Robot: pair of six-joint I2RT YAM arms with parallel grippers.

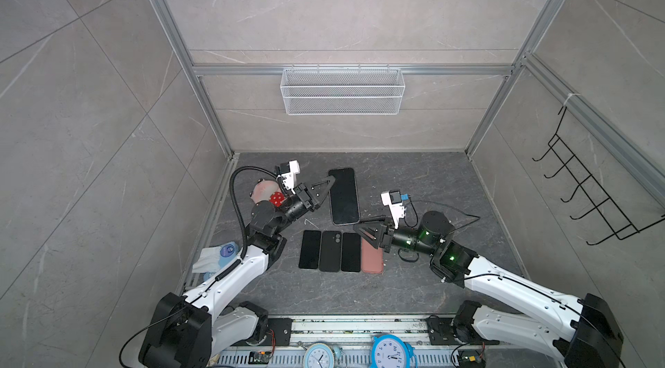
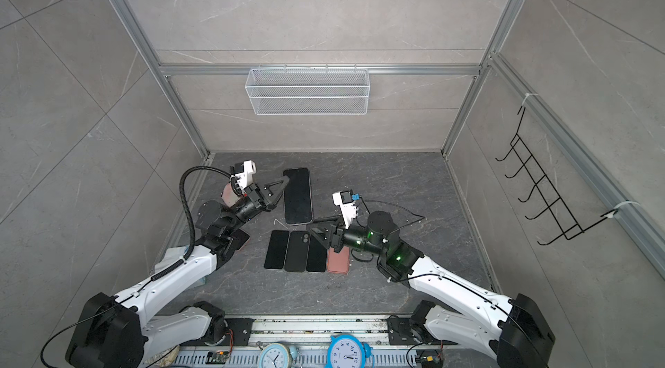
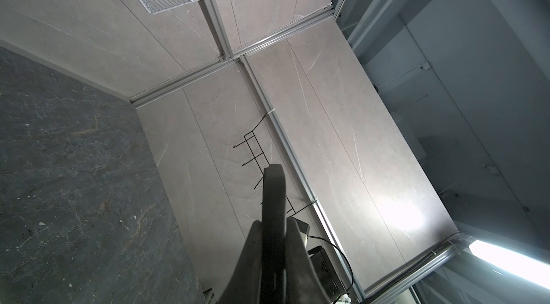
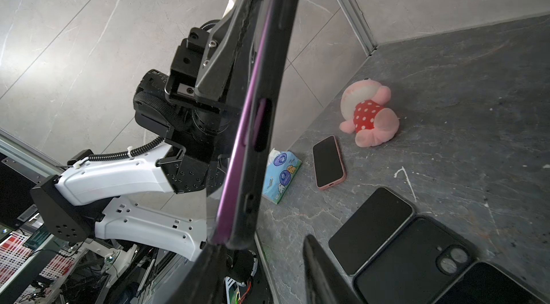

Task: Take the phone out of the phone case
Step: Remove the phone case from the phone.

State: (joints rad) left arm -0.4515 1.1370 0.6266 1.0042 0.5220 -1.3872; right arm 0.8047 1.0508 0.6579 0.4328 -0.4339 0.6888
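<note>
left gripper clenched on upper-left edge of black phone case, anchoring it mid-frame, likely so right gripper, jaws apart around lower-right corner, can peel purple phone out.

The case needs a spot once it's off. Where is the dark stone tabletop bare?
Bare: the far right corner of the dark stone tabletop, beyond the right gripper; also the near strip between the row of black phones and the metal rail. Crowded: the left side, with pink plush toy and blue tissue pack.
</note>
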